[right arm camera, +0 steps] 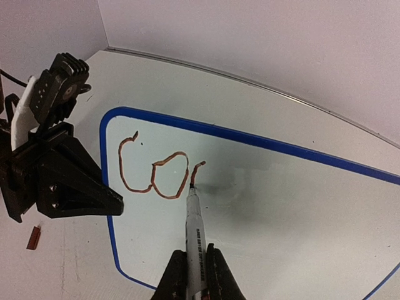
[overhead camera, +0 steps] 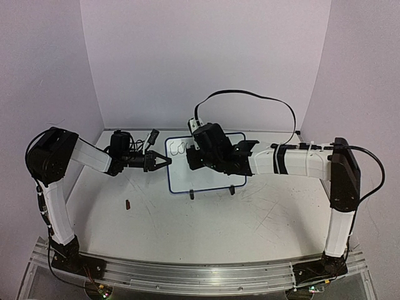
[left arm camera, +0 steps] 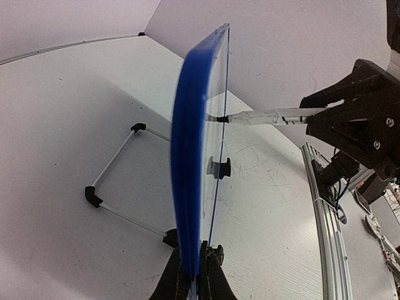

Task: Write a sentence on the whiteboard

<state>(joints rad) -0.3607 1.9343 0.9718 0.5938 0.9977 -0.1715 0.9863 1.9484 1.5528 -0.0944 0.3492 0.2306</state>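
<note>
Pinching a marker (right arm camera: pixel 193 237) tight, the right gripper (right arm camera: pixel 194 275) presses its tip to the whiteboard (right arm camera: pixel 281 206) standing mid-table. The sentence (right arm camera: pixel 156 172) reads only "Co" plus one stroke at ten o'clock. The left gripper (left arm camera: pixel 195 272), clamped on the nine o'clock edge, likely steadies the board.

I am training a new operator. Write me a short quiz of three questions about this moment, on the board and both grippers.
1. True or false: the left gripper is clamped on the edge of the whiteboard.
2. What does the right gripper hold? A: a marker with its tip on the board. B: an eraser. C: nothing.
3. Fill in: the writing shows two finished letters, "C" and ___, with a third just begun.

Key: 1 true; 2 A; 3 "o".
</note>
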